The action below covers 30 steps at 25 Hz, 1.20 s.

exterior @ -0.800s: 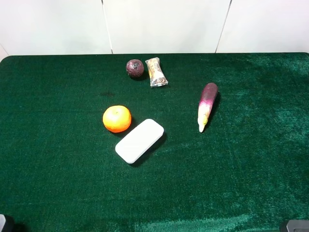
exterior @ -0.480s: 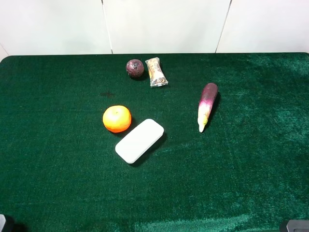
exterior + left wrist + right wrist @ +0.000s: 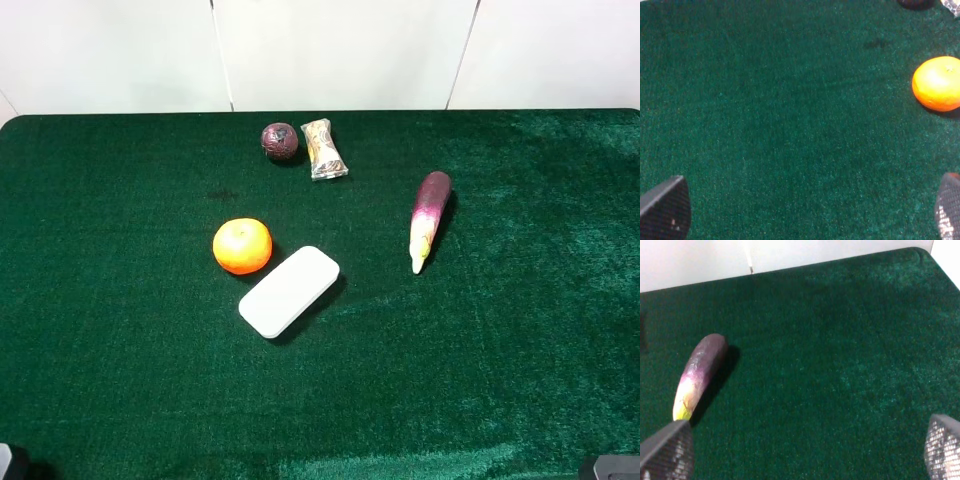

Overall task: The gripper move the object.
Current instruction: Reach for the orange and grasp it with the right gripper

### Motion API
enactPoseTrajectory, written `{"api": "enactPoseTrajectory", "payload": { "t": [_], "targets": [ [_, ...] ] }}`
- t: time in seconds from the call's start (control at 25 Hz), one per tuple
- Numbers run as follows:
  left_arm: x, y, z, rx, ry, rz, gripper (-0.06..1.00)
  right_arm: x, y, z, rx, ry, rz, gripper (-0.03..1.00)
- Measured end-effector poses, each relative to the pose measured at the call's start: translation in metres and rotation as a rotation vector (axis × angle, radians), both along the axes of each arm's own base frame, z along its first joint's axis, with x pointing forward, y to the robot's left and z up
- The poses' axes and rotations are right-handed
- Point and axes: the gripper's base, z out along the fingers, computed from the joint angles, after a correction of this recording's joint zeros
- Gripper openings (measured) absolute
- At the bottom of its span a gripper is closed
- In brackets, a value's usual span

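Green cloth is laid over the desk (image 3: 120, 380). The left claw (image 3: 806, 209) and the right claw (image 3: 805, 447) are held wide, with nothing inside. Just beside the white box (image 3: 289, 291), on its left, the orange fruit (image 3: 242, 246) is seen.

Glossy orange fruit (image 3: 242, 246) — resting, untouched
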Motion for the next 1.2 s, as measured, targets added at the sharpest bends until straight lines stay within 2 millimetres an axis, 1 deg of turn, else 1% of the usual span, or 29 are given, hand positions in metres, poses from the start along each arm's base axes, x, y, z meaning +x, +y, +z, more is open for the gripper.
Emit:
{"api": "enactPoseTrajectory", "payload": {
  "t": [0.24,0.36,0.4,0.52,0.84,1.08,1.2],
  "targets": [
    [0.0,0.0,0.0,0.0,0.0,0.0,0.99,0.001,0.0,0.0,0.001,0.006,0.001,0.69],
    [0.0,0.0,0.0,0.0,0.0,0.0,0.99,0.01,0.0,0.008,0.005,0.052,0.005,0.69],
    [0.0,0.0,0.0,0.0,0.0,0.0,0.99,0.014,0.0,0.014,0.0,0.066,0.012,0.69],
    [0.0,0.0,0.0,0.0,0.0,0.0,0.99,0.027,0.002,0.028,-0.008,0.117,0.047,0.69],
    [0.0,0.0,0.0,0.0,0.0,0.0,0.99,0.075,0.011,0.06,-0.018,0.238,0.19,0.69],
    [0.0,0.0,0.0,0.0,0.0,0.0,0.99,0.108,0.018,0.076,-0.039,0.293,0.301,0.69],
    [0.0,0.0,0.0,0.0,0.0,0.0,0.99,0.126,0.027,0.08,-0.06,0.335,0.373,0.69]
  ]
}}
